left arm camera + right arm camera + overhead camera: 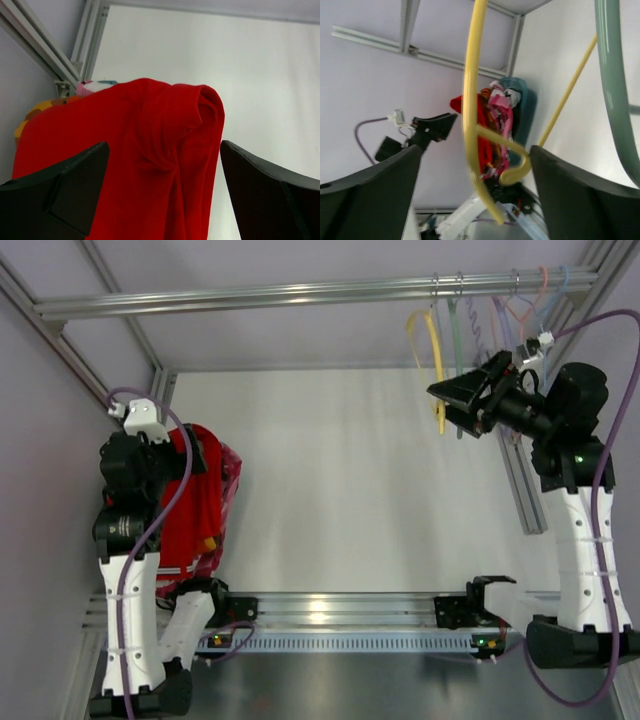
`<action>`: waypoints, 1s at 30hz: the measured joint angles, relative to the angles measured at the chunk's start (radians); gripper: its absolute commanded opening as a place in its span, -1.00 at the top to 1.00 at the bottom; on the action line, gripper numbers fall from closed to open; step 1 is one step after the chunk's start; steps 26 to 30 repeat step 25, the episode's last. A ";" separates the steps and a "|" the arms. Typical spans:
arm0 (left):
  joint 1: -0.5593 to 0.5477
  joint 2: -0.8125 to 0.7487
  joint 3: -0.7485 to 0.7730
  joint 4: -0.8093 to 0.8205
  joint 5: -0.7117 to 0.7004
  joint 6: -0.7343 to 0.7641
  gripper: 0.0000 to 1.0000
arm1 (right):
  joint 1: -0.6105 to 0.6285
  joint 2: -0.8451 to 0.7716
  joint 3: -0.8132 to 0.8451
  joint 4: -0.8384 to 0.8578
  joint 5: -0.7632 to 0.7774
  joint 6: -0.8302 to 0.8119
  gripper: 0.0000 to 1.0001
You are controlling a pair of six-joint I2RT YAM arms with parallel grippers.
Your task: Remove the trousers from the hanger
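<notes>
The red trousers (195,502) lie draped over a pile of clothes at the left side, off the hanger. In the left wrist view the trousers (150,150) fill the space under my left gripper (164,145), which is open and clamps nothing. My left gripper (200,455) hovers at the top of the pile. The yellow hanger (437,370) hangs bare from the rail at the back right. My right gripper (445,405) is open around its lower part. In the right wrist view the hanger (470,100) passes between the spread fingers of the right gripper (476,147).
Green (457,350), lilac, pink and blue hangers hang on the metal rail (300,290) to the right of the yellow one. A green hanger (615,100) is close to the right finger. A pink cloth (232,468) lies under the trousers. Frame posts stand at both sides.
</notes>
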 measured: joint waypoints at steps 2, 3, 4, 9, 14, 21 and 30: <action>0.000 0.020 0.023 -0.045 0.022 0.008 -0.97 | 0.000 -0.050 0.009 -0.092 0.058 -0.116 -0.99; 0.000 0.029 0.030 -0.065 0.033 0.014 -0.97 | 0.000 -0.068 0.014 -0.135 0.089 -0.167 -0.99; 0.000 0.039 0.037 -0.090 0.048 0.019 -0.97 | 0.001 -0.087 0.022 -0.193 0.124 -0.230 -0.99; 0.000 0.080 0.076 -0.218 0.125 0.043 -0.97 | 0.000 -0.172 0.020 -0.346 0.253 -0.474 -0.99; 0.000 0.116 0.142 -0.351 0.195 0.077 -0.97 | 0.000 -0.300 0.015 -0.467 0.260 -0.705 -0.99; 0.000 0.064 0.206 -0.492 0.242 0.124 -0.97 | 0.000 -0.438 -0.010 -0.650 0.213 -0.958 -0.99; 0.000 0.020 0.278 -0.552 0.242 0.144 -0.96 | 0.000 -0.496 -0.045 -0.718 0.216 -1.023 -0.99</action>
